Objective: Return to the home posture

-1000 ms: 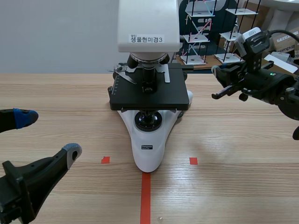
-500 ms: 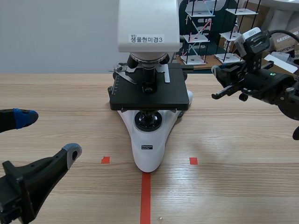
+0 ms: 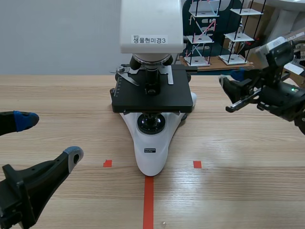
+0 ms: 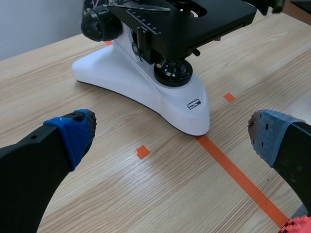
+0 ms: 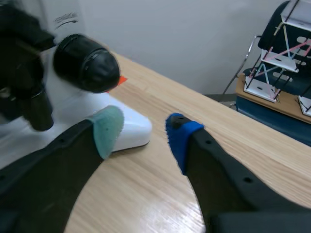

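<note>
1. Left hand (image 3: 50,137): wide open, holding nothing, low over the near-left tabletop (image 3: 248,191), short of the microscope (image 3: 151,148).
2. Right hand (image 3: 227,95): fingers parted, nothing between them, raised just right of the stage (image 3: 152,98), pointing toward it, not touching.
3. Microscope upright mid-tabletop, base tip at the tape line (image 3: 148,200).

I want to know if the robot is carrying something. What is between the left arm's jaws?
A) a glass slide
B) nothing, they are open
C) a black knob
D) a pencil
B: in the left wrist view the jaws stand wide apart, with only bare table between the blue pads, and the microscope sits ahead of them, untouched.
</note>
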`<state>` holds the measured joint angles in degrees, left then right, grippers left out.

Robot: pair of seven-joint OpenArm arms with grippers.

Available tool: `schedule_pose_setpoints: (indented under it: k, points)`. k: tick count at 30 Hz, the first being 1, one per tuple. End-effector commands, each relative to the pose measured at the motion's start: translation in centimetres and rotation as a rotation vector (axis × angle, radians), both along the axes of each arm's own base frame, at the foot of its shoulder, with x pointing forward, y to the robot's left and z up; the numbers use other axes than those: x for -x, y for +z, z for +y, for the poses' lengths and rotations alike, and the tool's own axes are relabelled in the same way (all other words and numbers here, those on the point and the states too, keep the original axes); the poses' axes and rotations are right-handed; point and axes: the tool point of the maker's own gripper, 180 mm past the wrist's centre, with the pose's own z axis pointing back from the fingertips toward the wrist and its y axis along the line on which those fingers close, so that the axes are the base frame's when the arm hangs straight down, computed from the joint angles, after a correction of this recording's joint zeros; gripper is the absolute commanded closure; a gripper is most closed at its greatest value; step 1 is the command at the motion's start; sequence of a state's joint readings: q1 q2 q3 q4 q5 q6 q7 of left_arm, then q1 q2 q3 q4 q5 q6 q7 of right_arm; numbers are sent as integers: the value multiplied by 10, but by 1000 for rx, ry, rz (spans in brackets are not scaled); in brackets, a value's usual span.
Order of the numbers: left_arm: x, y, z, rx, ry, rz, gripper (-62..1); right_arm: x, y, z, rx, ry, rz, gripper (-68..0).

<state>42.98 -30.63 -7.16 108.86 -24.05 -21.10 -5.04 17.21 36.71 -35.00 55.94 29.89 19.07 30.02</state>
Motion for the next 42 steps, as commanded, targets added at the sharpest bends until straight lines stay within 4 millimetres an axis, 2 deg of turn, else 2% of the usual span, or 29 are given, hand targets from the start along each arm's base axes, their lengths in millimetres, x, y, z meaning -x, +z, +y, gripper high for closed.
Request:
schedule_pose_setpoints:
  k: [1,5,12,22,31,35,42]
  points:
    - [-1,12,-5,27,-8,-33,-623,5,23,0,-20,25,-71,-350]
    - [-1,12,-5,27,-8,-33,-623,35,32,1,-31,71,-100,-481]
    - [-1,12,-5,27,-8,-33,-623,83,44,-12,-56,14,-100,-565]
    - [-1,12,-5,27,-8,-33,-623,141,59,-21,11,-37,-107,-578]
    - [-1,12,-5,27,-8,-33,-623,187,56,-5,45,11,-30,-641]
    - [-1,12,-5,27,-8,-33,-623,199,51,0,46,30,9,-679]
    - [-1,12,-5,27,-8,-33,-623,207,43,3,48,42,65,-679]
